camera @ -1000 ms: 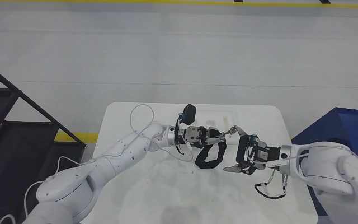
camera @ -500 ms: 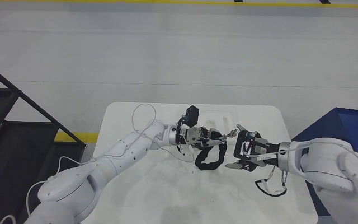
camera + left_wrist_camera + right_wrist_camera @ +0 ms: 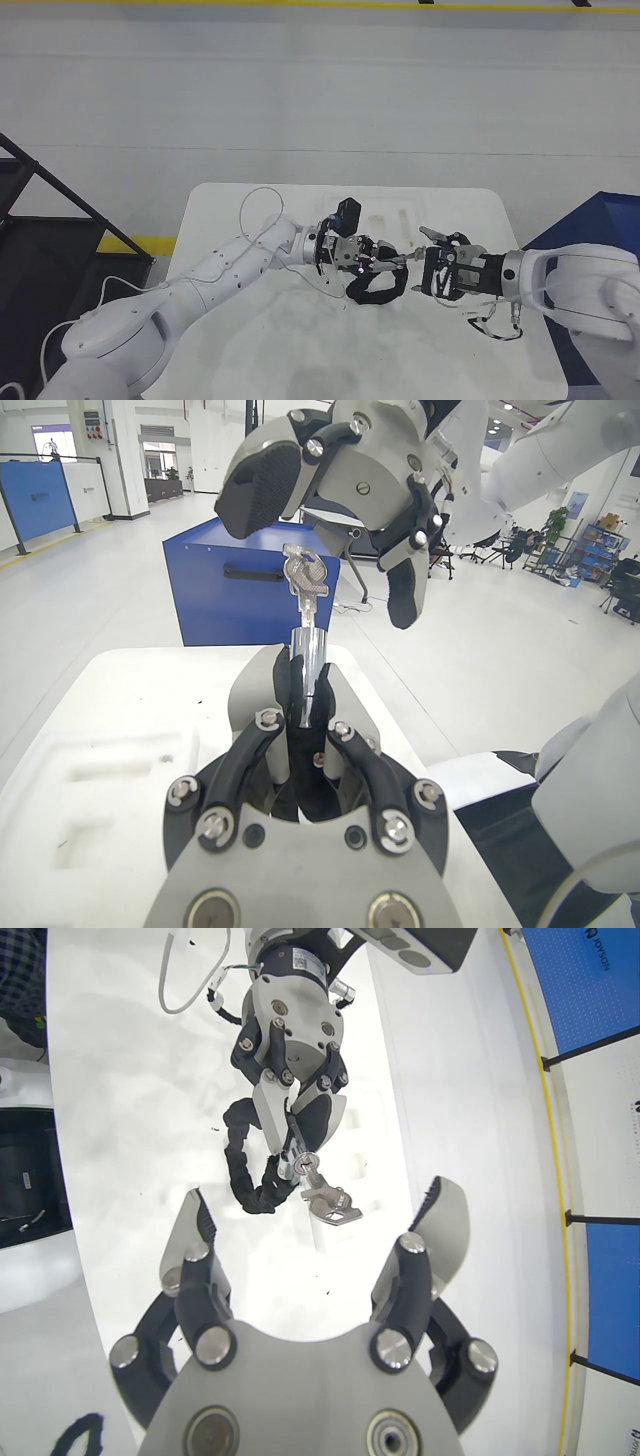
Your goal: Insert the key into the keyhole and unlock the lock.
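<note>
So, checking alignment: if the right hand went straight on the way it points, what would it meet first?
Probably the key, its head sticking out of the lock held by the left hand; depth is unclear.

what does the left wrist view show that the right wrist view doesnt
Left wrist view: the blue cabinet beyond the table. Right wrist view: the black cable loop beside the left gripper. Both: the key seated in the lock, the left gripper shut on the lock, the right gripper open near the key's head.

Glossy chrome lock cylinder [image 3: 309, 657], textured silver metal key [image 3: 306, 574], matt black cloth-sleeved cable [image 3: 233, 1165].
</note>
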Controlling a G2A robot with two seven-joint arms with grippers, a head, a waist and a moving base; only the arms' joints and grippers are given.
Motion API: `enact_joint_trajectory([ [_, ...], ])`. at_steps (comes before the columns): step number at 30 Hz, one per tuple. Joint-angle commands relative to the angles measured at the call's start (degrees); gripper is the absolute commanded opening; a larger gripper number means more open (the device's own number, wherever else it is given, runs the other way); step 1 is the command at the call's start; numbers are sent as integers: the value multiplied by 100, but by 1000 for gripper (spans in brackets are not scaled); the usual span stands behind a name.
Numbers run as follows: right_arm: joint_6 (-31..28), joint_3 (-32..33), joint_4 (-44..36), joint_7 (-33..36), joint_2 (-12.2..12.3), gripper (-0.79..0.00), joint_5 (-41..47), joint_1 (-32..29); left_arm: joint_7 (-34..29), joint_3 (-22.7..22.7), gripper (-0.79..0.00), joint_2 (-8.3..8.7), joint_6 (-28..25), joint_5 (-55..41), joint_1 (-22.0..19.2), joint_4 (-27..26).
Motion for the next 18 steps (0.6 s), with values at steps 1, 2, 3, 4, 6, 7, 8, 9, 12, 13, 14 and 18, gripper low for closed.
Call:
enact_joint_trajectory([
  [1,73,-31,-83,-90,-5,-416,-304,-19,-10,72,-785,23,0,-54,-28,-27],
  [2,115,-49,-125,-144,-8,-425,-458,-39,-13,106,-785,35,0,-84,-46,-39],
  [3,160,-66,-164,-185,-11,-440,-614,-61,-21,141,-785,47,0,-108,-66,-47],
  [4,194,-87,-205,-209,-12,-462,-766,-88,-23,173,-785,58,0,-137,-83,-55],
  [6,277,-127,-278,-242,-14,-465,-1024,-142,-27,235,-785,78,0,-191,-117,-71],
  [7,315,-148,-308,-265,-15,-462,-1122,-170,-27,266,-785,87,0,-220,-131,-78],
  [8,350,-163,-342,-272,-16,-462,-1227,-194,-26,295,-785,96,0,-244,-148,-82],
  [9,377,-179,-378,-288,-17,-462,-1314,-218,-16,320,-785,104,0,-267,-164,-90],
  [12,445,-203,-458,-348,-18,-471,-1511,-285,9,396,-785,129,0,-315,-204,-100],
  [13,457,-206,-480,-370,-18,-493,-1557,-307,21,416,-785,137,0,-328,-219,-98],
  [14,467,-206,-499,-382,-17,-502,-1606,-326,34,434,-785,146,0,-338,-233,-98],
  [18,454,-223,-570,-444,-15,-785,-1690,-392,95,499,-785,173,0,-361,-276,-105],
])
